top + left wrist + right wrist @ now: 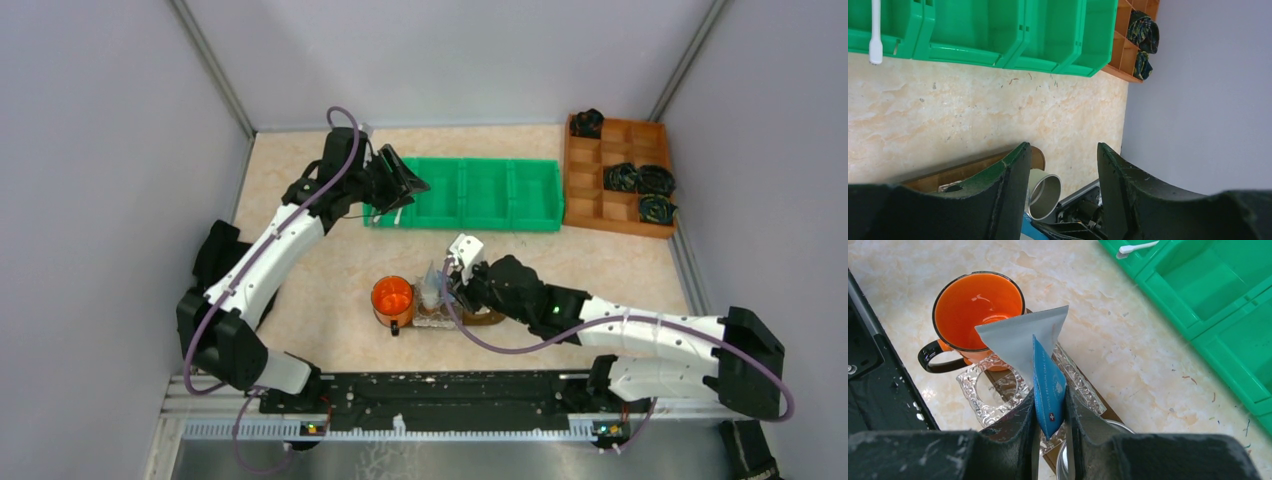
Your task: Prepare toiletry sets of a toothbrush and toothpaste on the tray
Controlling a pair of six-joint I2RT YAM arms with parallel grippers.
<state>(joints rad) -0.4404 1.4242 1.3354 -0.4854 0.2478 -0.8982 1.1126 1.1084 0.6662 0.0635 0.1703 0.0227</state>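
Observation:
My right gripper (1049, 396) is shut on a blue toothpaste tube (1046, 367), with another tube's pale grey flat end (1020, 340) fanning out behind it. It hangs over the dark brown tray (1098, 401), beside a clear textured glass holder (970, 390) and a metal cup (1115, 429) on the tray. In the top view this gripper (447, 285) sits above the tray (490, 319). My left gripper (1063, 150) is open and holds nothing. It hovers at the left end of the green bin (490, 195), where a white toothbrush (875, 30) lies in the end compartment.
An orange mug (392, 298) with a black handle stands at the tray's left end. An orange-brown compartmented box (620, 175) holding dark rolled items sits at the back right. Grey walls close in the table on three sides.

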